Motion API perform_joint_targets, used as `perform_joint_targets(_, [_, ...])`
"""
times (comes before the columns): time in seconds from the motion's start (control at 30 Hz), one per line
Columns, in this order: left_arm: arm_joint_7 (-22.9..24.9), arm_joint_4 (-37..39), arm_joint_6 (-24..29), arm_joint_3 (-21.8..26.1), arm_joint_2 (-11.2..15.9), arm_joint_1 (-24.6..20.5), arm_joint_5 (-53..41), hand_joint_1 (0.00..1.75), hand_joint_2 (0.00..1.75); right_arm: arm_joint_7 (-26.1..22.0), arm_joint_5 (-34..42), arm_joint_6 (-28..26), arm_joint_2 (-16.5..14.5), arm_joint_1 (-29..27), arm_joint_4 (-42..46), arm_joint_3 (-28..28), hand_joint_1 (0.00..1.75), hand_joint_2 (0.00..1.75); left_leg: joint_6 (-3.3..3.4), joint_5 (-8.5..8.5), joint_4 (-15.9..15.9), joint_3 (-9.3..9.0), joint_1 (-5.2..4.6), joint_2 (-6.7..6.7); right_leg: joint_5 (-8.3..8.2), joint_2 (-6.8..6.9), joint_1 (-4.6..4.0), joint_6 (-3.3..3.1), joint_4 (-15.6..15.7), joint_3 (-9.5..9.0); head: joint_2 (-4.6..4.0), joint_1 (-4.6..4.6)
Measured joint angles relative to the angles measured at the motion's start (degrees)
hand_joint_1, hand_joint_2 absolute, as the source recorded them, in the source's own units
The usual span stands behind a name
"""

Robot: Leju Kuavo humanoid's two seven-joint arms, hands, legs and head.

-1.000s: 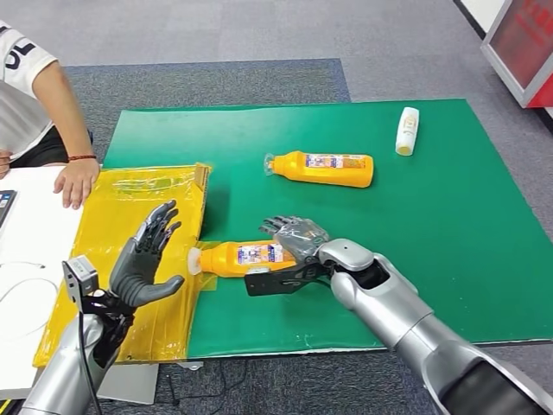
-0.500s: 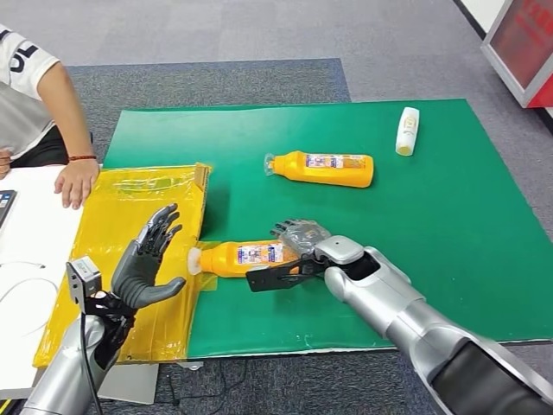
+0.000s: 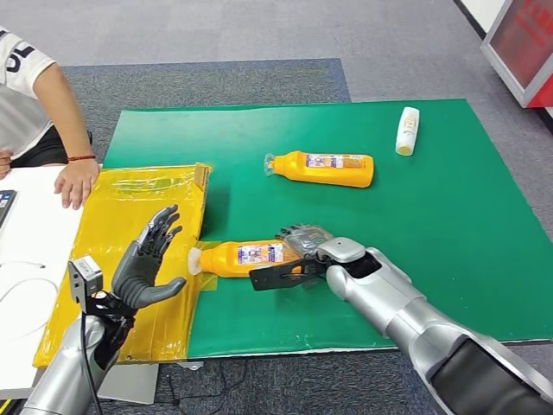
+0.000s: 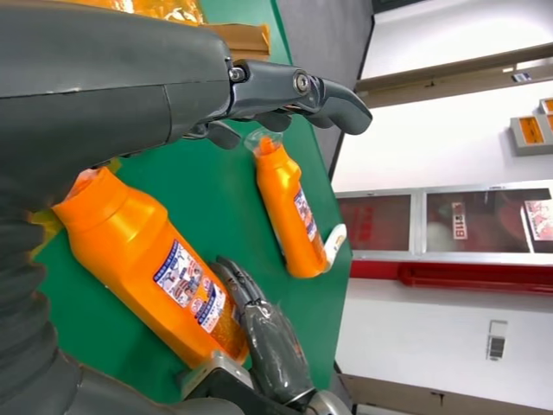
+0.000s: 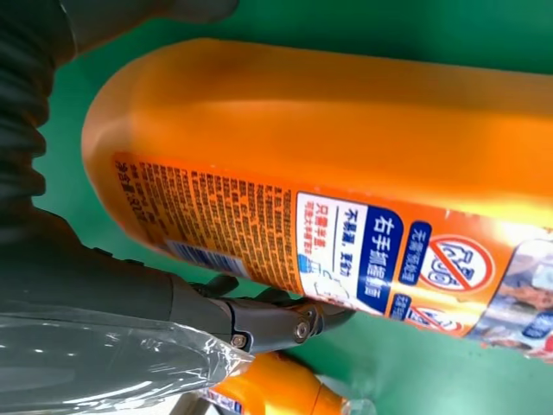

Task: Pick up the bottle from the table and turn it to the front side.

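Observation:
An orange bottle [image 3: 238, 257] [image 4: 149, 268] [image 5: 326, 130] lies on its side on the green mat [image 3: 423, 242], white cap toward the yellow bag. My right hand [image 3: 301, 246] [image 4: 267, 337] is at its base end. The fingers reach over the far side and the thumb [image 5: 261, 322] stretches along the near side under the label. The bottle still rests on the mat. My left hand [image 3: 144, 259] [image 4: 130, 78] hovers over the yellow bag, fingers spread, holding nothing. A second orange bottle [image 3: 326, 169] [image 4: 287, 207] lies farther back.
A yellow plastic bag [image 3: 130, 199] covers the mat's left end. A small white bottle [image 3: 408, 130] lies at the far right of the mat. A person's hand [image 3: 76, 180] rests at the bag's far left corner, beside a white table.
My right hand has slid in and lowered around the near bottle's base, fingers dropping behind it. The bottle has not moved. The left hand has barely shifted.

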State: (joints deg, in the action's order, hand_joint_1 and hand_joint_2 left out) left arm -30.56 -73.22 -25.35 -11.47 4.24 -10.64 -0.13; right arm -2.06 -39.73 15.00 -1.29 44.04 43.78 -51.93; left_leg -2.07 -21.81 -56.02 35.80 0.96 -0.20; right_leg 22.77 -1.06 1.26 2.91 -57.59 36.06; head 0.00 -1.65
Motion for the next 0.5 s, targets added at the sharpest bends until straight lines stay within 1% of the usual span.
perform_joint_targets(0.27, [-0.15,0.33,-0.03,0.05,-0.01,-0.35,-0.24,0.00,1.75,-0.40,-0.68,2.89,-0.01,1.07,-0.66,-0.51,0.00,1.75,0.00,0.01,0.00,0.00,0.00,0.00,0.00,0.00,0.00,0.00,0.00,-0.01,0.00,0.00])
perform_joint_targets(0.33, [-0.09,0.35,-0.05,0.04,-0.02,-0.64,-0.18,0.00,1.75,-0.10,-0.89,3.49,-0.04,1.40,-0.72,-1.07,0.03,1.75,0.00,0.01,0.00,-0.01,0.00,0.00,0.00,0.00,0.00,0.00,0.00,-0.01,0.00,0.00])
perform_joint_targets(0.37, [-0.05,0.35,-0.08,0.04,-0.03,-0.77,-0.13,0.00,1.75,0.04,-0.86,3.68,-0.05,1.55,-0.74,-1.31,0.10,1.75,0.00,0.01,0.00,-0.01,0.00,0.00,0.00,0.00,0.00,0.00,0.00,-0.01,-0.01,0.00])
perform_joint_targets(0.4, [0.00,0.35,-0.11,0.04,-0.03,-0.87,-0.03,0.00,1.75,0.12,-0.78,3.80,-0.07,1.69,-0.76,-1.50,0.21,1.75,0.00,0.01,0.00,-0.01,0.00,0.00,0.00,0.00,0.00,0.00,0.00,-0.01,-0.01,-0.01])
perform_joint_targets(0.43, [0.03,0.35,-0.14,0.04,-0.04,-0.96,0.08,0.00,1.75,0.19,-0.67,3.87,-0.07,1.80,-0.78,-1.66,0.36,1.75,0.00,0.01,0.00,-0.01,0.00,0.00,0.00,0.00,0.00,0.00,0.00,-0.01,-0.01,0.00])
perform_joint_targets(0.5, [0.06,0.35,-0.17,0.05,-0.04,-1.06,0.25,0.00,1.75,0.29,-0.43,3.85,-0.07,1.92,-0.80,-1.95,0.85,1.75,0.00,0.01,0.00,-0.01,0.00,0.00,0.00,0.00,0.00,0.00,0.00,-0.01,0.00,-0.01])
